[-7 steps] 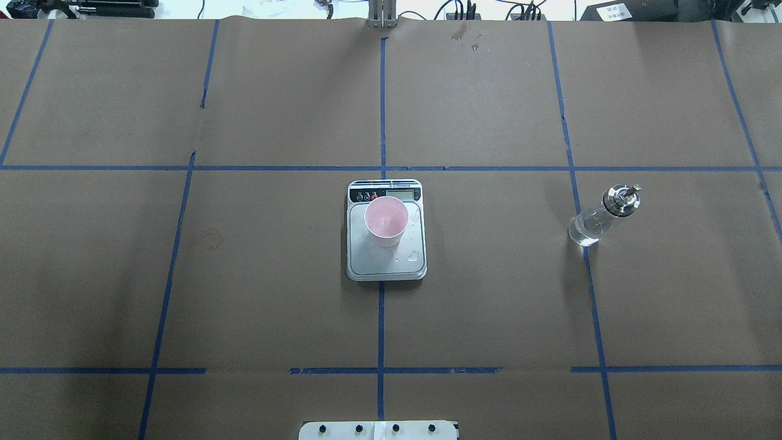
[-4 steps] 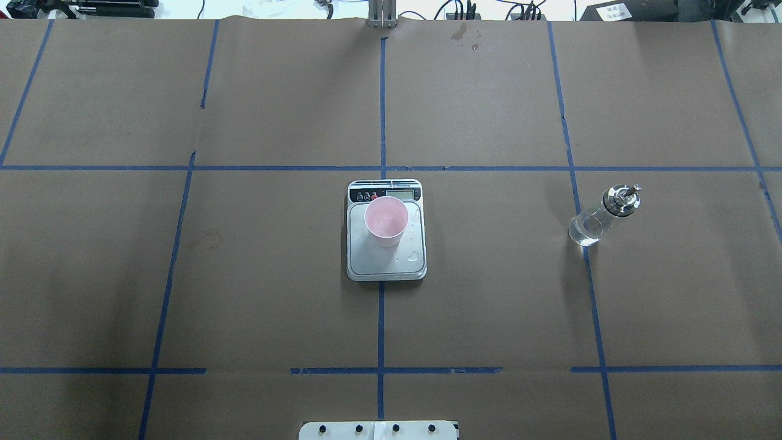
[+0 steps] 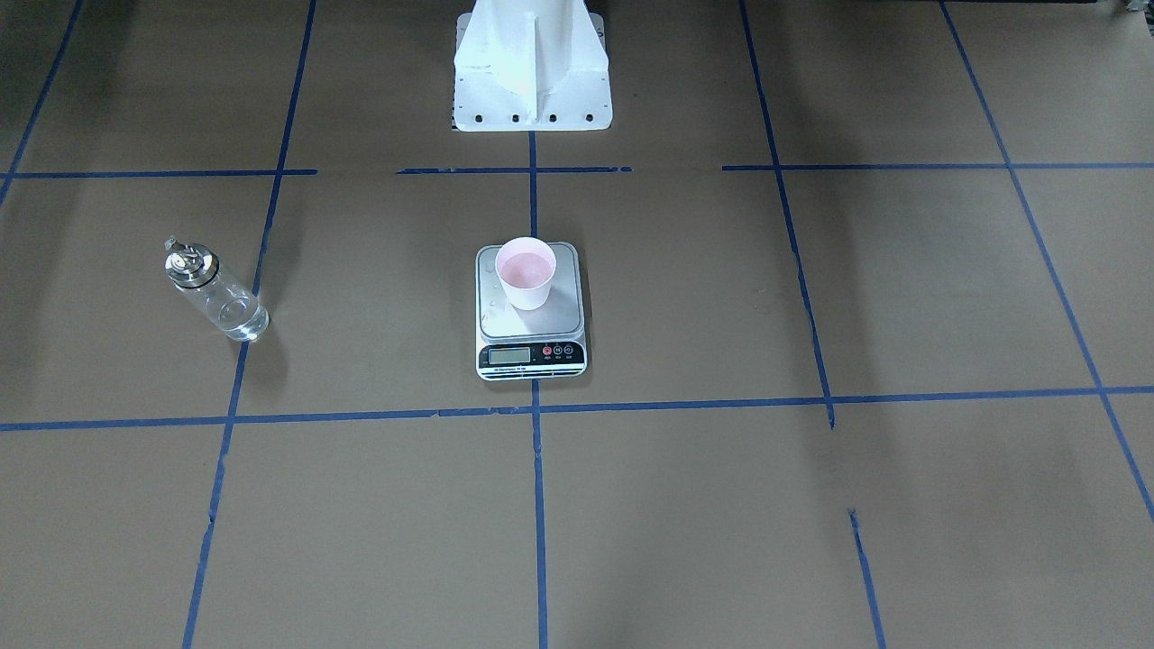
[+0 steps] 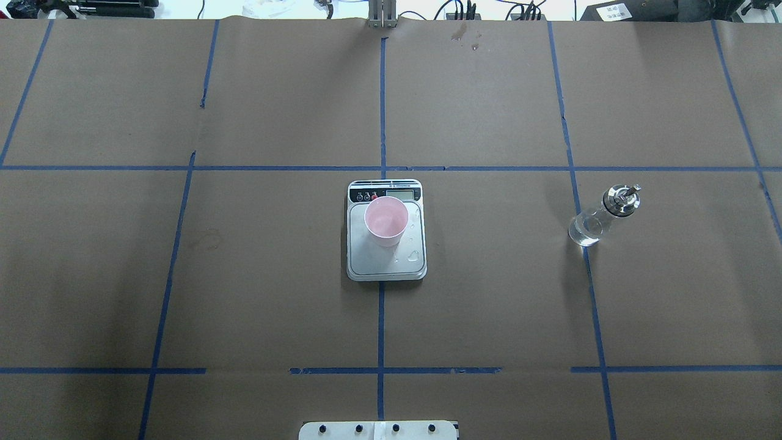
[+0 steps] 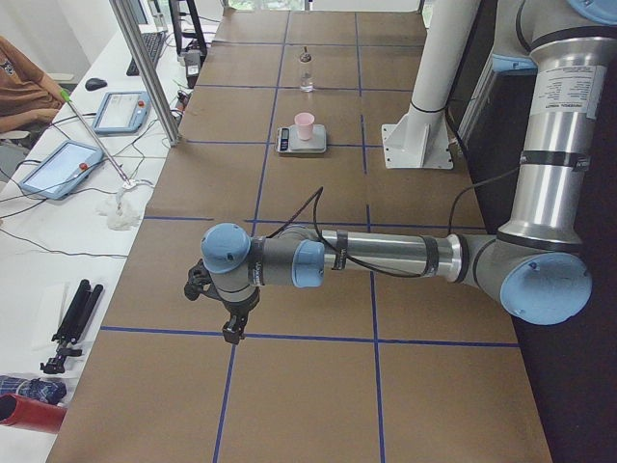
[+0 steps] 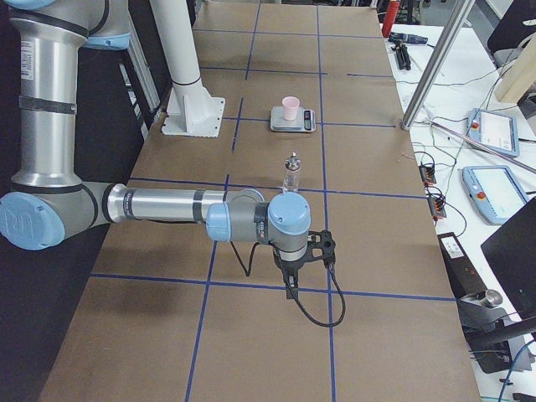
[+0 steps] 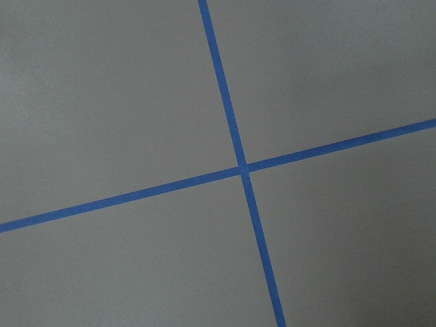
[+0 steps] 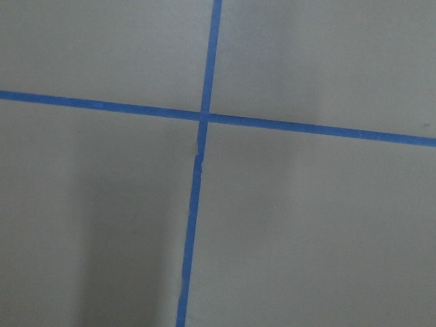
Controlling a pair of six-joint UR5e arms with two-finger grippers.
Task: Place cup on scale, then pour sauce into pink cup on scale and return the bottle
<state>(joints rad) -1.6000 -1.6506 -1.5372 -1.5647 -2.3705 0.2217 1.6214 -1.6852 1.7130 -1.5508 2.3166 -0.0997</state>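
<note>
The cup (image 4: 386, 221) stands upright on the scale (image 4: 385, 264), on the platform's 12 o'clock half in the overhead view, just short of the black display strip. Its inside reads uniformly pink; whether any liquid lies in it cannot be told. A few clear drops (image 4: 415, 254) sit on the bare metal at the cup's 4 o'clock.

The bottle (image 4: 595, 220) stands upright at the scale's 3 o'clock, well apart from it, its base on a line of blue tape (image 4: 591, 287), with the silver spout cap on top. The sauce (image 4: 584, 231) shows as clear liquid in the lower body; its level is hard to read.

The left gripper (image 5: 231, 326) hangs point-down over the brown paper (image 4: 275, 275), well away from scale and bottle at the table's left end, and the right gripper (image 6: 290, 285) does likewise at the right end. Whether either claw is apart or together cannot be told; each wrist camera sees only paper and a tape crossing.

Against the overhead pictures of a second and half a second ago, cup, scale, drops and bottle lie exactly where they were.
</note>
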